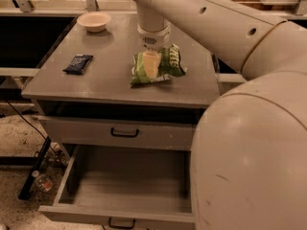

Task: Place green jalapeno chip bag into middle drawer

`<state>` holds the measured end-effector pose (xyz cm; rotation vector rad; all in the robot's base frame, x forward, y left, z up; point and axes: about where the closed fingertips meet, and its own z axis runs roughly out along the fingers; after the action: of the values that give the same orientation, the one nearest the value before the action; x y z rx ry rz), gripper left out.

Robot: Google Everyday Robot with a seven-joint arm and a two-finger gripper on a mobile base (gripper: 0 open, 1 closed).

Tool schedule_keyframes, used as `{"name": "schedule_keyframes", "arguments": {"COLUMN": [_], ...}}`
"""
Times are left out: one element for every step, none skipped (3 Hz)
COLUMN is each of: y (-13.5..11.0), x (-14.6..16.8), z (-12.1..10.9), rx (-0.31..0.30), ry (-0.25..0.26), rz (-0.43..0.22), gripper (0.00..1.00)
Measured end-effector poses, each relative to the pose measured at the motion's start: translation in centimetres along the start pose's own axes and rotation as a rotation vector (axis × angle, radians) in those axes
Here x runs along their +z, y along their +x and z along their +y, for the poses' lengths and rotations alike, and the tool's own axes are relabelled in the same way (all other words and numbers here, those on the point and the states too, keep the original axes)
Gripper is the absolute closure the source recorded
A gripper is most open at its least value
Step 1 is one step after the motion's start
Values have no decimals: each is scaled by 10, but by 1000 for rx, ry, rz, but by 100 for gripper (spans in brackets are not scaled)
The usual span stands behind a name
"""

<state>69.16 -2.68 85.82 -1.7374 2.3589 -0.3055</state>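
The green jalapeno chip bag (169, 61) lies crinkled on the grey cabinet top (110, 80), right of centre. My gripper (152, 63) comes straight down from the cream arm and sits on the middle of the bag, covering part of it. The middle drawer (129, 186) is pulled wide open below, near the bottom of the view, with a bare grey planked floor and a small black handle (120, 222) on its front. My arm's large cream body hides the drawer's right side.
A small dark-blue packet (77, 63) lies at the left of the top and a cream bowl (94, 21) at the back left. A drawer front with a black handle (124, 133) sits above the open drawer. A bottle (43, 181) lies on the floor at left.
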Motion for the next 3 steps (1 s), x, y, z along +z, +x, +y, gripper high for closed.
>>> {"name": "schedule_keyframes", "arguments": {"y": [0, 0, 0], "x": [0, 0, 0], "z": [0, 0, 0], "rx": [0, 0, 0], "ry": [0, 0, 0], "rz": [0, 0, 0], "gripper": [63, 85, 100]}}
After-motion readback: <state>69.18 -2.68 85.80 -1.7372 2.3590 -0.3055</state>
